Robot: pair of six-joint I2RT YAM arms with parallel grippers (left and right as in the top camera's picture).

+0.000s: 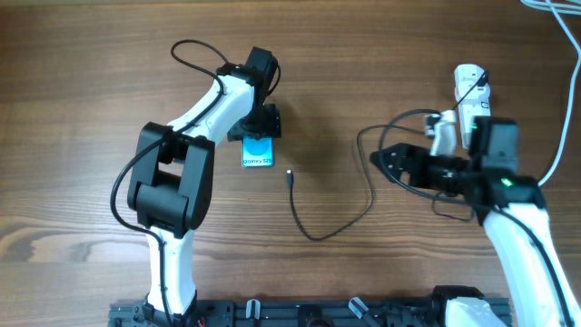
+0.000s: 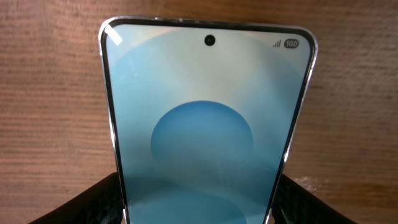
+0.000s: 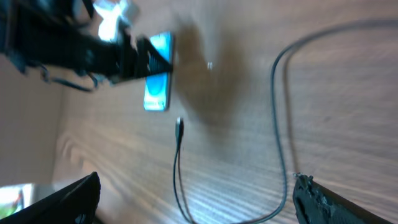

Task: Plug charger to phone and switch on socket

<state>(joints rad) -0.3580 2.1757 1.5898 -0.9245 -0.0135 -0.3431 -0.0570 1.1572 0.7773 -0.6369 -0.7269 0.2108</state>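
Left fingers [image 2: 87, 202] sit on either side of the phone [image 2: 205, 124], close against its long edges near the middle; whether they press on it I cannot tell. It lies flat with its lit screen up, toward the far edge of the surface [image 1: 73, 73], left of the middle. Right fingers [image 3: 68, 199] are spread wide with nothing between them, hovering toward the right edge. The charger [image 1: 313, 238] lies loose in a curve between the phone and the right fingers, its plug tip [image 1: 289, 174] near the phone's near end, not touching it. The socket [image 1: 467, 77] lies near the far right corner, partly under the right arm [image 1: 517, 227].
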